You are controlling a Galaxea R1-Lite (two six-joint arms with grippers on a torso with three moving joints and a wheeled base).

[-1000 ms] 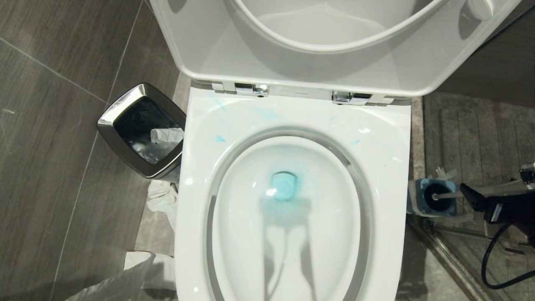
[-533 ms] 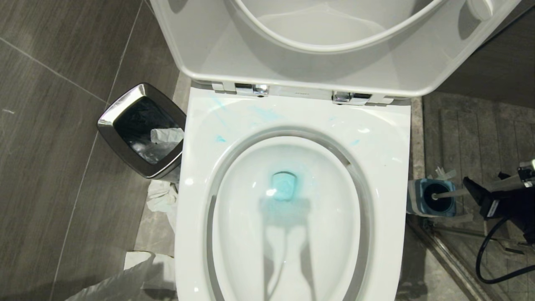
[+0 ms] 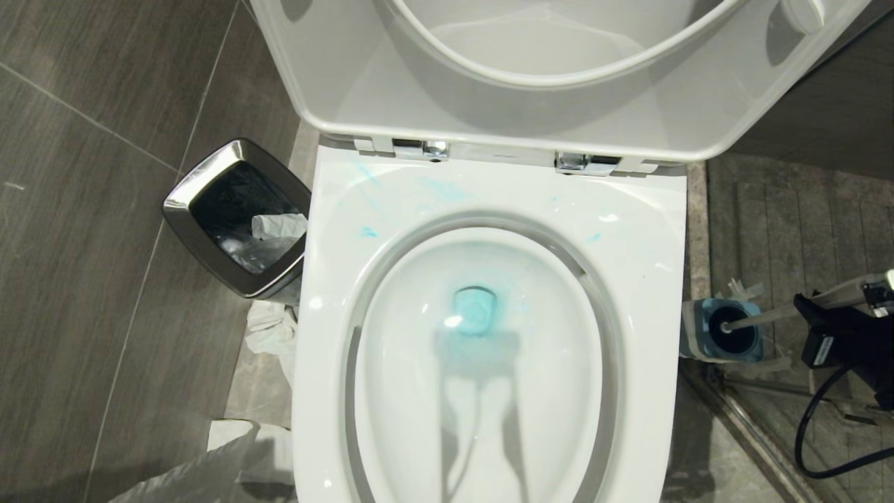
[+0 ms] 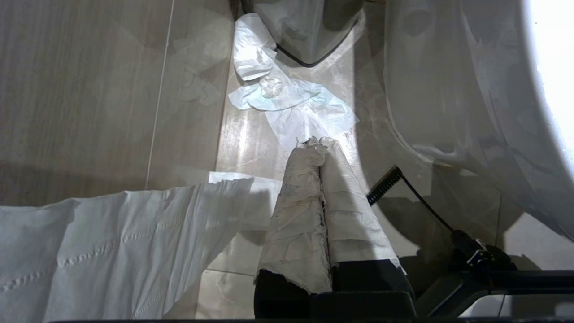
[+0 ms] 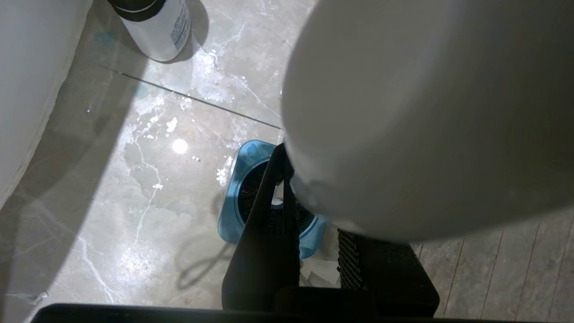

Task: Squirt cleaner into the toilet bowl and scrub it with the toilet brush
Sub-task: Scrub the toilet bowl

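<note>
A: Cleaner (image 3: 475, 311) tints the water in the toilet bowl (image 3: 649, 237). Where's our toilet brush (image 3: 768, 316)?

B: Standing in its blue holder (image 3: 698, 328) beside the bowl. Our right gripper (image 3: 803, 307) clenches its handle high, for lifting. Our left gripper (image 4: 320, 148) hangs pinched shut, empty.

The right gripper (image 3: 803, 307) is matte black with ribbed inner pads, a small white label on its housing and a black cable looping beneath. The left gripper (image 4: 320, 148) wears frayed whitish wrapping over black bases — a coiled black cable beside it.
</note>
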